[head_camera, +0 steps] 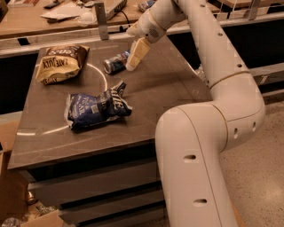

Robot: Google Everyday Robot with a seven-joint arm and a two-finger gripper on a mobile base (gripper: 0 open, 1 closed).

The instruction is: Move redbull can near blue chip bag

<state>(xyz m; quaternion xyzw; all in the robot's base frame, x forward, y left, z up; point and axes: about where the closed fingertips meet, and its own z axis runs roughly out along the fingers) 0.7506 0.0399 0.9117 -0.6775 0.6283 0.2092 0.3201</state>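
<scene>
A: Claw (pixel 133 62) first. Position, state?
B: Hangs tip-down over the table's far side, at the right end of the can (pixel 114 64). Pale cream, flat-sided, tapering. How wide it stands: cannot tell. Contact with the can: cannot tell either.

A: The can?
B: On its side on the table (pixel 173 93), silver end to the left. Small, slim, smooth metal, blue and silver.

A: Around it?
B: Brown bag (pixel 60 62) to its left, near, not touching. Tan and brown, puffy, glossy, pale lettering. Blue bag (pixel 95 106) lies toward the front edge, apart from the can. Dark-blue foil, heavily crumpled, white lettering, one twisted corner pointing toward the can.

A: In the way?
B: Bare tabletop lies between can and blue bag. A thin white arc (pixel 105 79) marked on the top curves between can and brown bag, then runs down past the blue bag.

A: Further out?
B: Table is dark grey-brown with a matte stone look and square edges; drawer fronts (pixel 97 195) beneath. Arm (pixel 222 88) is white, smooth, in thick rounded segments, rising at the front right and bending over to the claw. Behind, a wooden counter (pixel 26 24) with papers (pixel 66 9) and a grey upright post (pixel 101 20). Cardboard box (pixel 11 195) lower left. Speckled floor (pixel 262 177) right.
</scene>
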